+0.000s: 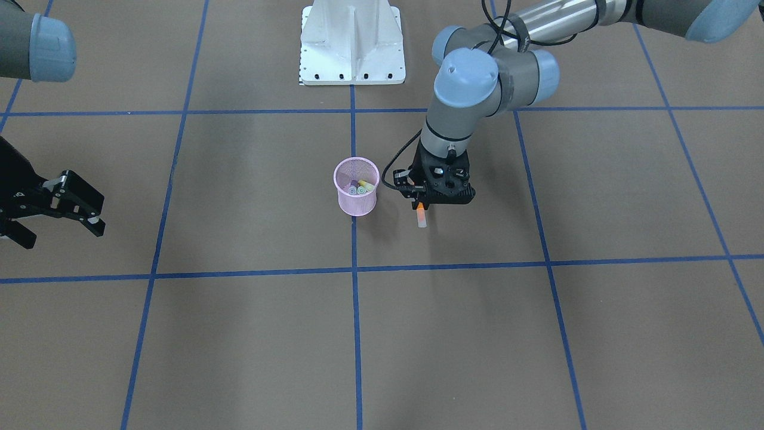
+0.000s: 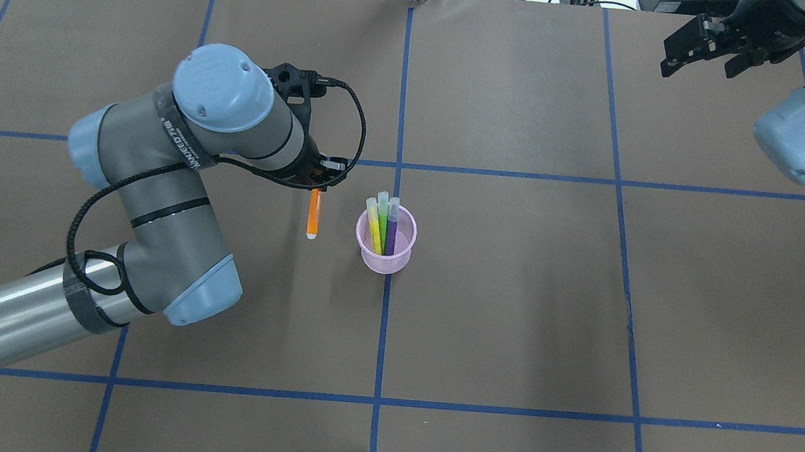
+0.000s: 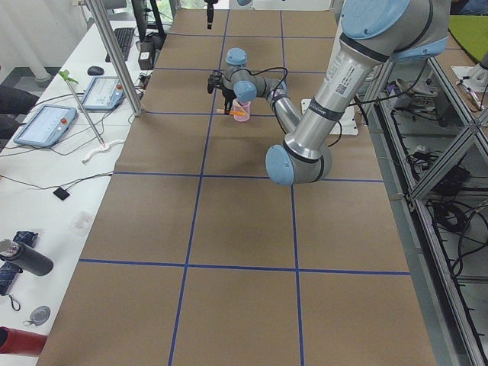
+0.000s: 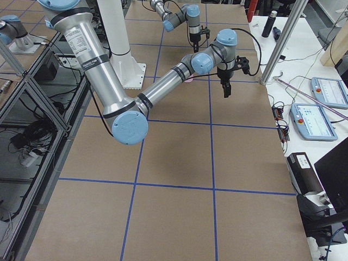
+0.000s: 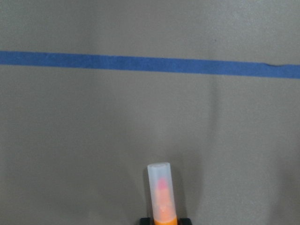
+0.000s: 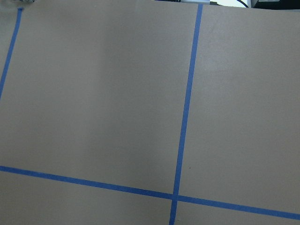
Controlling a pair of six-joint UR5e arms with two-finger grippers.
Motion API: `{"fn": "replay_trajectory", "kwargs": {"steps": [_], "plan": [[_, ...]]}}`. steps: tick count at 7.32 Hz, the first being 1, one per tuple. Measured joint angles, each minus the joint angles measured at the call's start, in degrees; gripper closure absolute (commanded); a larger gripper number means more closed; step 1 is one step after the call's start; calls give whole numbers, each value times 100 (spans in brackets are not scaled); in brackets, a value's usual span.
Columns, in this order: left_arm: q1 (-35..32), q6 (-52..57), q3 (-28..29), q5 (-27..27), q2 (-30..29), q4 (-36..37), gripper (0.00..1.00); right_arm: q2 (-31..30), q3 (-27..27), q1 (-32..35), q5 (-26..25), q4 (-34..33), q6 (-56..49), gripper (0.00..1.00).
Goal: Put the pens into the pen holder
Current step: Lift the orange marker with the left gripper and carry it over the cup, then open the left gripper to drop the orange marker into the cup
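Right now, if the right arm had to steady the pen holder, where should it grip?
Probably the pen holder rim, robot's-right side, from above: open top, pens crowd the other side, and the left gripper holds the orange pen there.

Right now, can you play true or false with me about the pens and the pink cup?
1. The left gripper holds the orange pen. True.
2. Four pens stand in the pink cup. False: there are three, a yellow pen, a green pen and a purple pen.
3. The orange pen is already in the cup. False: it is beside the cup, in the gripper.
4. The right gripper is open and holds nothing. True.
5. The pink cup has tipped over. False: it stands upright.
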Motion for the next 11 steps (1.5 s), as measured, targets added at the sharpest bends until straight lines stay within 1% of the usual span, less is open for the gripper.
{"fn": "replay_trajectory", "kwargs": {"steps": [1, 2, 3, 4, 5, 6, 9, 11], "plan": [[-2, 129, -308, 101, 24, -339, 100, -1, -3, 1, 0, 0, -4, 0], [23, 189, -415, 284, 59, -935, 100, -1, -7, 5, 0, 0, -8, 0], [61, 228, -329, 521, 109, -1730, 100, 2, -7, 12, 2, 0, -13, 0], [93, 288, -122, 757, 140, -2561, 100, 4, -8, 16, 3, 0, -15, 0], [156, 446, 85, 1029, 156, -3243, 100, 5, -8, 18, 2, 0, -16, 0], [272, 700, 238, 1325, 173, -3713, 100, 5, -8, 20, 1, 0, -19, 0], [674, 1214, 657, 2035, 234, -4499, 100, -17, -20, 50, 14, -4, -180, 0], [887, 1302, 841, 2282, 250, -4731, 100, -50, -25, 78, 24, -1, -248, 0]]}}
